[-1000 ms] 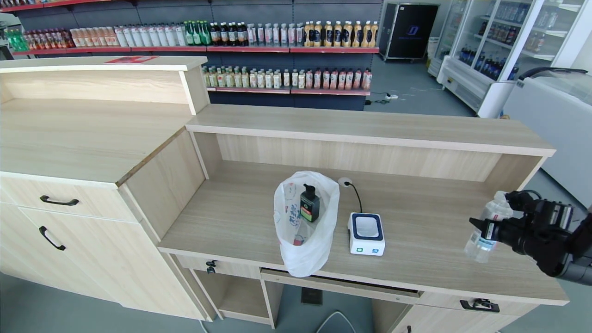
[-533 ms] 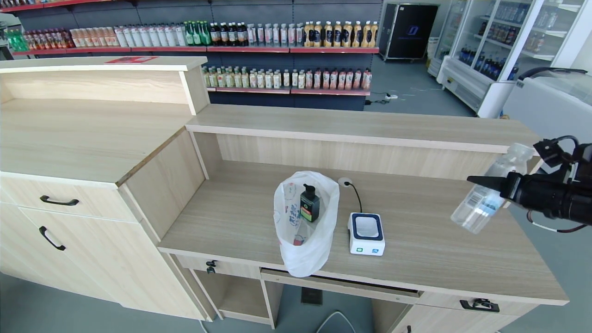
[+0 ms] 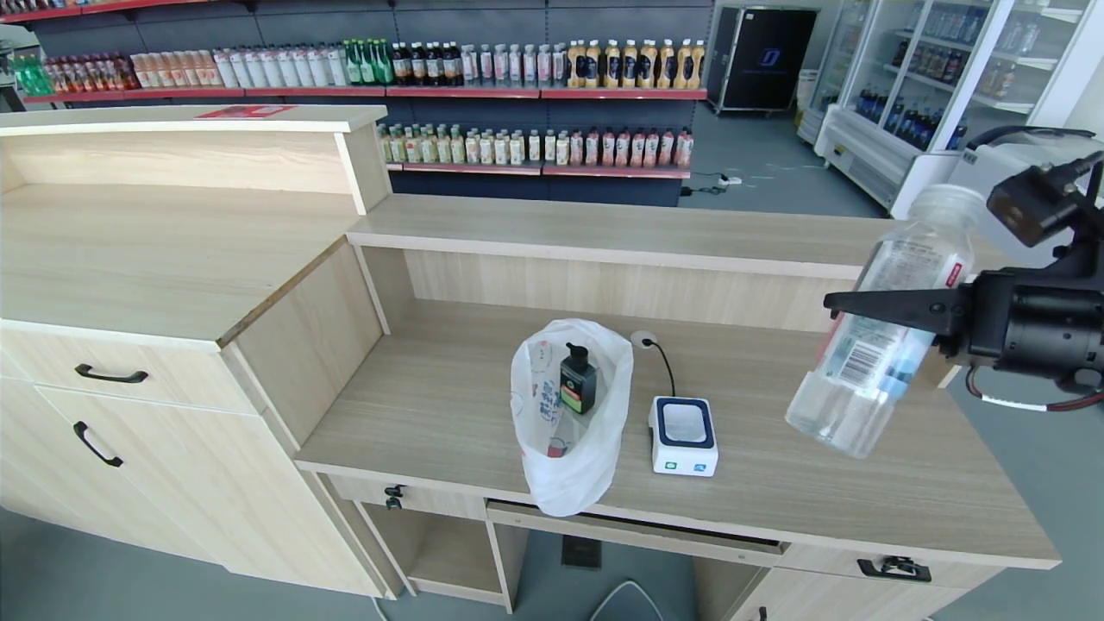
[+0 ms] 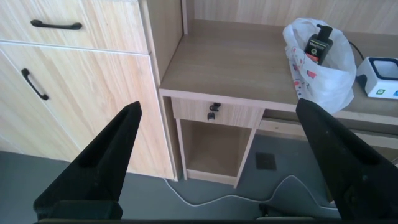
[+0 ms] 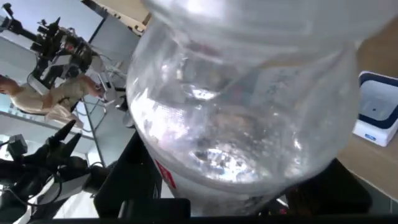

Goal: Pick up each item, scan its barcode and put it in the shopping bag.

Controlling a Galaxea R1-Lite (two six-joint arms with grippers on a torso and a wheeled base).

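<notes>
My right gripper (image 3: pixel 897 312) is shut on a clear plastic water bottle (image 3: pixel 871 341), held tilted in the air over the right end of the counter, its barcode label facing the head camera. The bottle (image 5: pixel 242 106) looms close in the right wrist view. A white barcode scanner (image 3: pixel 682 435) with a dark window lies on the counter, to the left of and below the bottle; it is the scanner (image 5: pixel 375 112) at the edge of the right wrist view. A white shopping bag (image 3: pixel 569 414) stands left of the scanner with a dark pump bottle (image 3: pixel 577 378) inside. My left gripper (image 4: pixel 217 168) is open, low, beside the counter's left end.
The scanner's cable (image 3: pixel 664 362) runs to a grommet at the back of the counter. A raised ledge (image 3: pixel 673 237) borders the counter's far side, and a taller cabinet (image 3: pixel 172 259) stands to the left. Drink shelves and fridges stand behind.
My right gripper has lifted the water bottle up from near the counter's right edge and brought it higher and closer to the head camera, tilting it. Bag and scanner have not moved.
</notes>
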